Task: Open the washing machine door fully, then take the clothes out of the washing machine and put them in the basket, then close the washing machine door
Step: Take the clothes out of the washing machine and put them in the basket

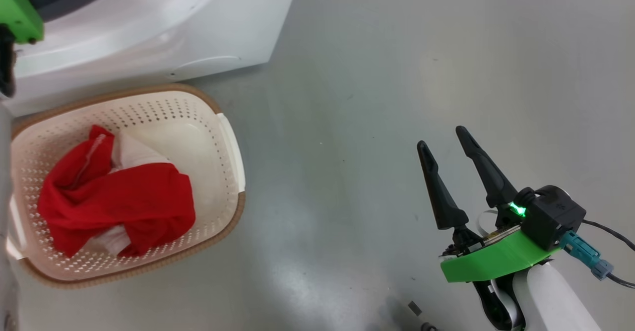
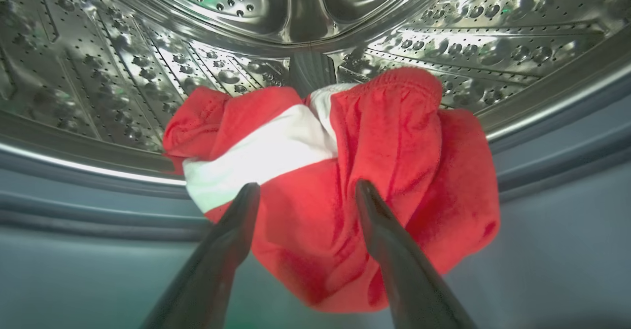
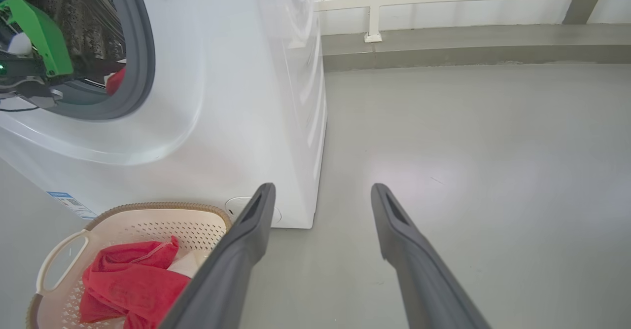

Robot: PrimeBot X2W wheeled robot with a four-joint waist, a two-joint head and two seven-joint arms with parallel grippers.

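Bright, even light throughout, with soft shadows. A pale sheen lies on the grey floor [image 1: 307,231] left of the right tool [image 1: 441,137]. Beyond the left tool [image 2: 306,185] the steel drum [image 2: 148,72] glitters with small highlights and bows at the edges. That tool's fingers [image 2: 207,270] look soft near the lens.

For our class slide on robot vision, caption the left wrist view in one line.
Open left gripper poised at a red-and-white garment lying at the mouth of the steel drum.

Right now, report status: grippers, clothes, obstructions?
Left gripper open, at door opening, poised at red garment, not gripping. Right gripper open, idle over floor. Second red garment already in basket. Nothing seen blocking.
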